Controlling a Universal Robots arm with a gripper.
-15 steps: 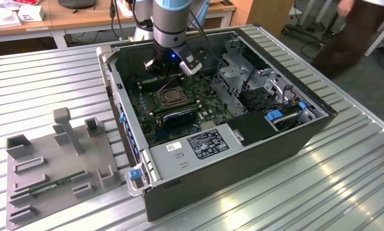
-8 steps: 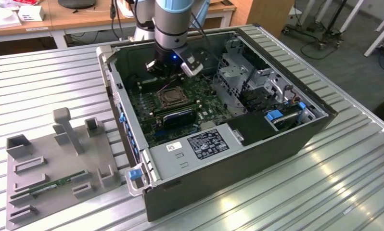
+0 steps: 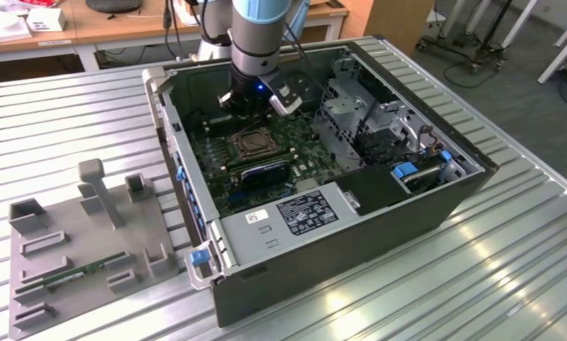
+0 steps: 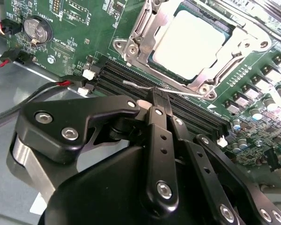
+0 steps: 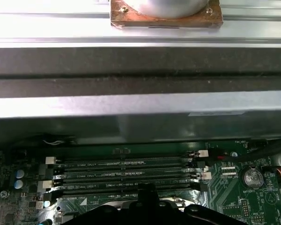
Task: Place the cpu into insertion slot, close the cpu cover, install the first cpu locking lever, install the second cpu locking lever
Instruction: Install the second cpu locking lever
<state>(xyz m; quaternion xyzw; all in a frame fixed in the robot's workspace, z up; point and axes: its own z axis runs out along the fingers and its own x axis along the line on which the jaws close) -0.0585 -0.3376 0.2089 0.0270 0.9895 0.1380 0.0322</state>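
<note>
The gripper, fingers pressed together, pinches a thin wire locking lever beside the insertion slot. The cpu sits seated under the closed cpu cover. Judged progress: 2 steps complete; lever installation underway.

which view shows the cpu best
The second wrist view: the cpu sits in the insertion slot, its pale face plain under the closed cpu cover. The exterior view shows it as a small square on the board. In the first wrist view the gripper blocks that area.
</note>
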